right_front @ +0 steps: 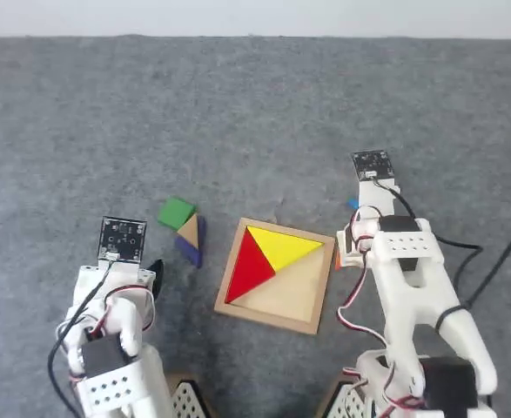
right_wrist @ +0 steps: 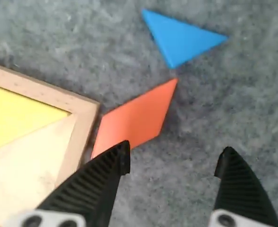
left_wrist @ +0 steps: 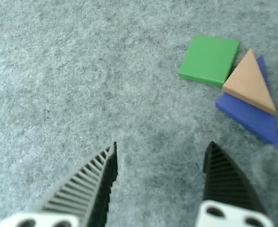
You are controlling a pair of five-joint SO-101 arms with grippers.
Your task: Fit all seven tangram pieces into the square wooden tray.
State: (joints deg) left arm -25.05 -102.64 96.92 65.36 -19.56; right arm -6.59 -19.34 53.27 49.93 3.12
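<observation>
So: 2 of 7 pcs in, both grippers empty.
Red triangle [right_front: 248,266] & yellow triangle [right_front: 281,246] sit in the tray [right_front: 265,316]; orange parallelogram [right_wrist: 136,118] lies just beside its outer rim, blue triangle [right_wrist: 181,39] near. Right gripper [right_wrist: 176,146] hangs over it, fingers spread; left gripper [left_wrist: 161,144] spread too. Risk: a finger catches the rim, shoves tray, unseats pcs.

I count one wooden tray [right_front: 294,287]. Seven tangram pieces in all. Five triangles: red triangle [right_front: 248,270], yellow triangle [right_front: 281,246], tan triangle [left_wrist: 249,82], dark blue triangle [left_wrist: 250,118], light blue triangle [right_wrist: 181,40]. One green square [left_wrist: 209,60]. One orange parallelogram [right_wrist: 136,118]. Two pieces inside tray, five outside. My grippers: two, left gripper [left_wrist: 162,151] and right gripper [right_wrist: 175,149], two fingers each.
</observation>
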